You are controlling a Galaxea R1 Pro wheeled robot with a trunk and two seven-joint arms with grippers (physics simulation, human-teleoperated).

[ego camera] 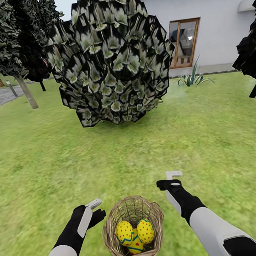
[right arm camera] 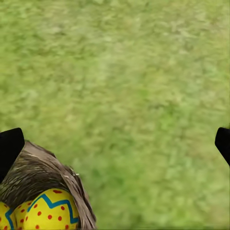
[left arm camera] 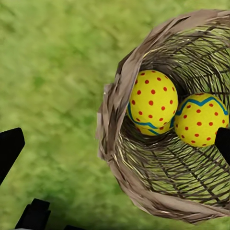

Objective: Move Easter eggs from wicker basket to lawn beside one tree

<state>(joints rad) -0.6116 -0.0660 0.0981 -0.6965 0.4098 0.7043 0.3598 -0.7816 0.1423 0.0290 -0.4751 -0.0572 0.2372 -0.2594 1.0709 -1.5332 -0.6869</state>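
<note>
Head view is showing the wicker basket [ego camera: 134, 231] sitting on the lawn [ego camera: 48, 162], holding 3 Easter eggs [ego camera: 135, 233]. Left gripper [ego camera: 95, 206] and right gripper [ego camera: 172, 177] are flanking the basket, both spread apart, gripping nothing.

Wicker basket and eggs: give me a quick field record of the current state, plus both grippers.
basket: wicker basket upright on the lawn, between the two arms
eggs in basket: three Easter eggs, none on the grass
left gripper: left gripper beside the basket rim, jaws open, holding nothing
right gripper: right gripper over grass beyond the basket, jaws open, holding nothing
nearest tree: tree with pale trunk, far left
ahead: large bush, white house behind it
</note>
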